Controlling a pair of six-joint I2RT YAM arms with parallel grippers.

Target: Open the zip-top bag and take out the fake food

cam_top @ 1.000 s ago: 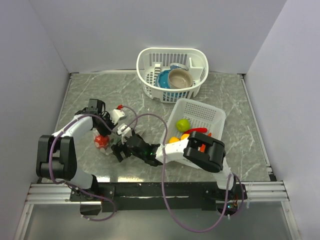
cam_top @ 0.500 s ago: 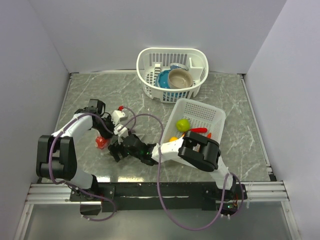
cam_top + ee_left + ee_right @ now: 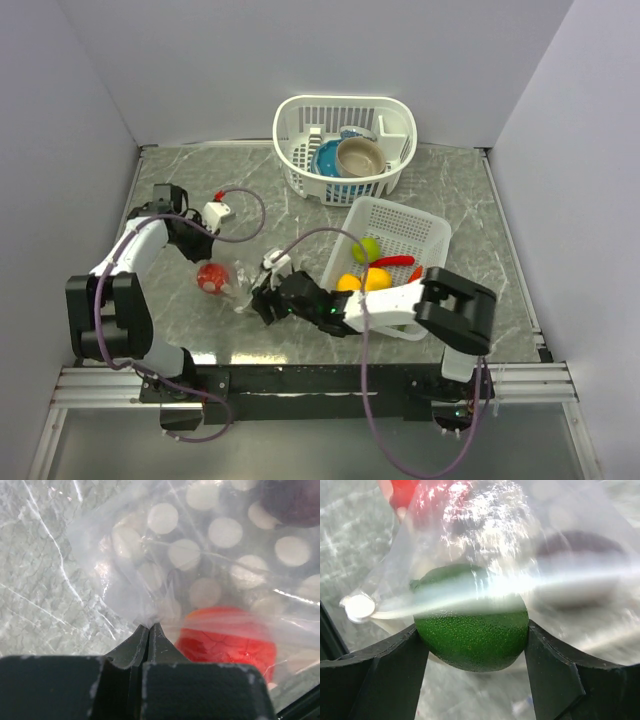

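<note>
The clear polka-dot zip-top bag [image 3: 228,283] lies on the marble table between my two grippers. A red fake fruit [image 3: 210,278] sits inside it and also shows in the left wrist view [image 3: 227,641]. My left gripper [image 3: 200,253] is shut on a pinch of the bag's plastic [image 3: 165,555], jaws pressed together [image 3: 149,626]. My right gripper [image 3: 263,295] is shut on a dark green avocado [image 3: 472,635], one finger on each side [image 3: 472,628]. The bag's film [image 3: 520,545] drapes over the avocado's top half.
A white rectangular lattice basket [image 3: 425,228] at the right holds a lime-green fruit [image 3: 367,248], yellow and orange fruits and a red chili. A round white basket [image 3: 300,112] at the back holds a blue bowl and a tan bowl. Grey walls surround the table.
My left gripper has drawn back up and left with the bag's corner. My right gripper has shifted right with the avocado. The bag is stretched out between them, with the red fruit plainly visible.
</note>
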